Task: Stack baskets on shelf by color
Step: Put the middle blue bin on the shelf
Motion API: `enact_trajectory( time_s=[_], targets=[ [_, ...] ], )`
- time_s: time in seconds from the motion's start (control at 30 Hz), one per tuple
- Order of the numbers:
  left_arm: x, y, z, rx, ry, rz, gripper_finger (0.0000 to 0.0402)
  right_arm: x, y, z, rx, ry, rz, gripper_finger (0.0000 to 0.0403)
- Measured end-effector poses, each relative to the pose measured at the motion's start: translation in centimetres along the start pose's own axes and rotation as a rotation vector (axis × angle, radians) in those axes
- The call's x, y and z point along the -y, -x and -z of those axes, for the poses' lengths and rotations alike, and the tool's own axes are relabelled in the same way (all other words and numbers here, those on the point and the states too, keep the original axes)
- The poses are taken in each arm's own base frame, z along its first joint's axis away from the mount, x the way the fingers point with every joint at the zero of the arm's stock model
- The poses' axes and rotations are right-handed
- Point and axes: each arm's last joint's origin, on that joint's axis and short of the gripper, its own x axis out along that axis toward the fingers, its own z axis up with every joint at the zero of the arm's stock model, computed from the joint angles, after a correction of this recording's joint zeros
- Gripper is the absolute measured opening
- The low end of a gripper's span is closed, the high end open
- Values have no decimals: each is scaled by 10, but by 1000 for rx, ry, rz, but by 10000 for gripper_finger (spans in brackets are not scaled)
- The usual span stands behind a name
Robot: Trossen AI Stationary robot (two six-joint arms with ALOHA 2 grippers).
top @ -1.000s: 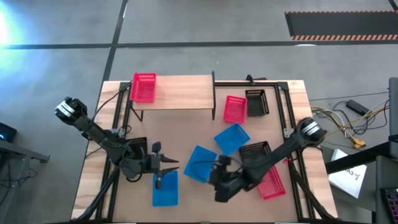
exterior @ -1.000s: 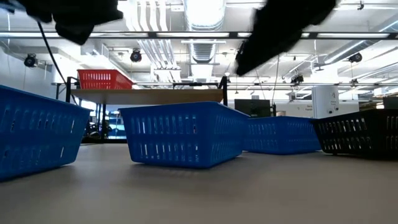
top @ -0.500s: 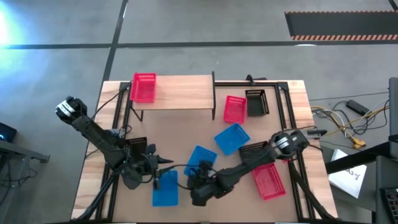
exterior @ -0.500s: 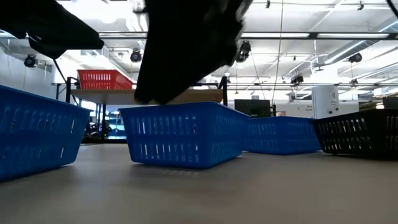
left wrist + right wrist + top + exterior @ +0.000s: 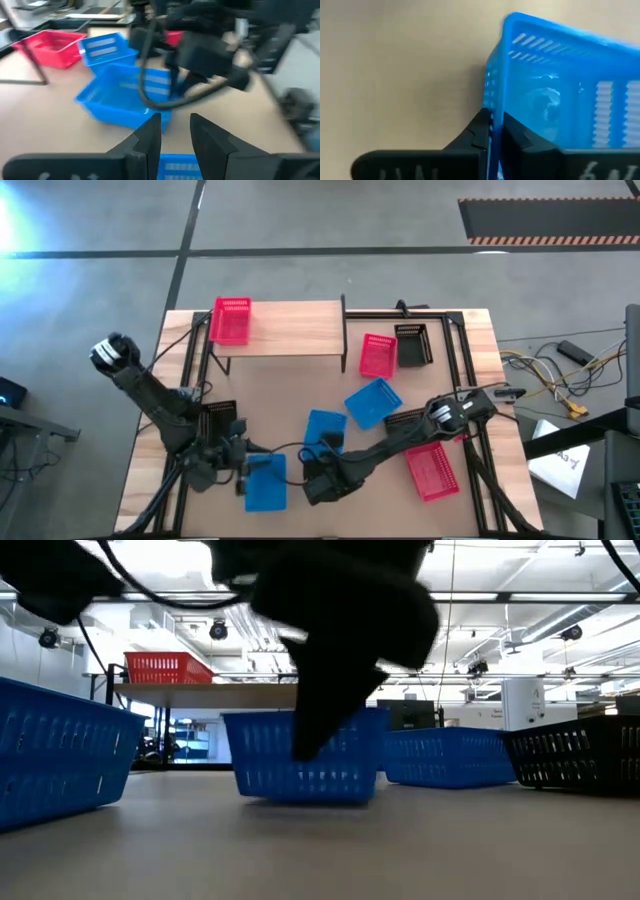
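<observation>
Clamping on the near wall of the middle blue basket [image 5: 325, 432], the right tool [image 5: 322, 467] sits at lower centre of the high view, fingers pinched either side of the mesh rim. For a sound lift, the wall should seat deep between the fingers and the basket rise level, clear of the second blue basket [image 5: 373, 401] to its upper right. The gripped basket's long axis runs roughly top to bottom of the frame, opening upward. The left tool [image 5: 237, 470], part-open and empty, hovers over a third blue basket [image 5: 265, 483] at lower left. The shelf [image 5: 290, 328] at upper centre carries one red basket [image 5: 230, 320]
</observation>
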Motion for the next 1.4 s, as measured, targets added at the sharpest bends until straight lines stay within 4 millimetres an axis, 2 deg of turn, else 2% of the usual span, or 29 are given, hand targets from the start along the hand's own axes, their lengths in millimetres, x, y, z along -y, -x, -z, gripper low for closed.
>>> enact_trajectory(
  time_s=[0.2,0.33,0.43,0.53,0.7,0.87,1.0,1.1,1.23,1.4],
  targets=[
    [13,31,2,17,21,135,88,15,32,8,50,142,6,9],
    [15,42,13,41,17,109,88,40,50,2,170,183,-19,9],
    [14,42,20,65,8,61,88,75,75,-16,328,153,-18,9],
    [10,41,25,77,-4,27,88,124,93,-34,421,95,21,8],
    [4,39,32,94,-27,-20,88,207,104,-61,501,-6,30,8],
    [2,39,32,125,-37,-70,88,276,78,-79,511,-74,-29,8],
    [1,39,31,130,-41,-83,88,309,51,-89,484,-88,-79,8],
    [1,38,31,131,-39,-85,88,318,36,-95,446,-89,-79,8],
    [2,38,31,133,-30,-83,88,320,16,-94,423,-69,-73,8],
    [2,38,31,134,-24,-83,88,323,16,-95,440,-52,-49,8]
  ],
)
